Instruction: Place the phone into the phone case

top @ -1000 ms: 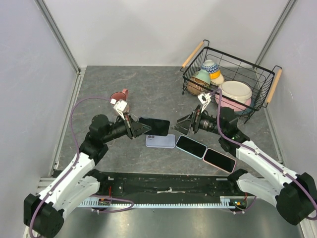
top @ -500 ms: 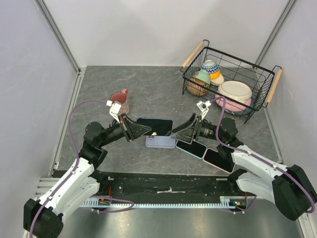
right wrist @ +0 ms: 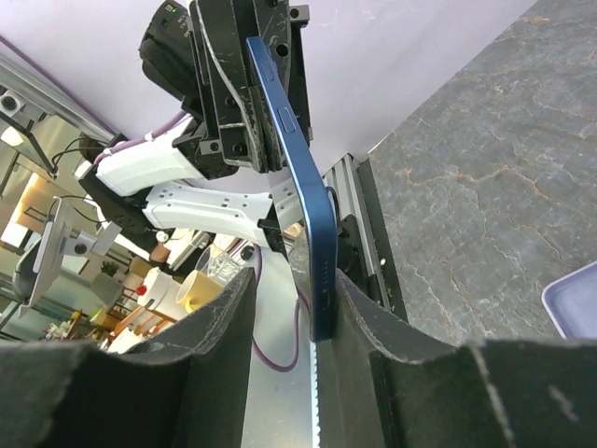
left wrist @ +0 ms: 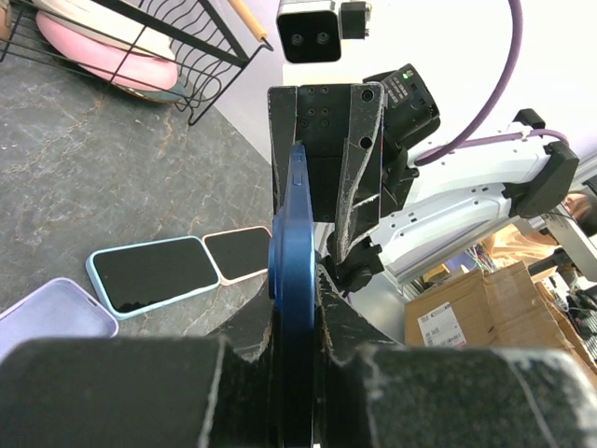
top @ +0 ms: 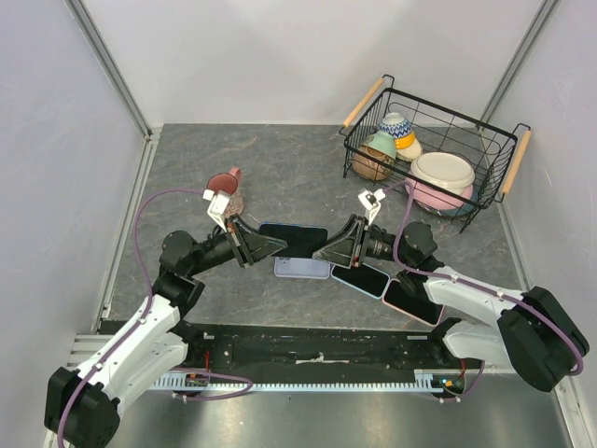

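At the near edge of the table (top: pixel 280 159), two arms rise from one black mounting strip (top: pixel 308 341) and meet over the middle, holding one blue phone (top: pixel 297 240) between them, off the surface. The left gripper (top: pixel 266 245) is clamped on one end of it. The right gripper (top: pixel 334 252) has a finger on either side of the other end, but whether they press on it cannot be told. Just below the phone, one empty lilac phone case (top: pixel 300 269) lies open side up. To its right lie two more phones, screens up, side by side: one in a light blue case (top: pixel 360 277), one in a pink case (top: pixel 410 301). Farther back stand one pink mug (top: pixel 224 182) on the left and one black wire basket (top: pixel 515 161) with two wooden handles on the right, holding several bowls (top: pixel 445 170). The tabletop is dark grey and marbled; pale lilac walls with aluminium posts close it in on three sides. A label on a cardboard box (left wrist: pixel 485 308) beyond the rig is too small to read
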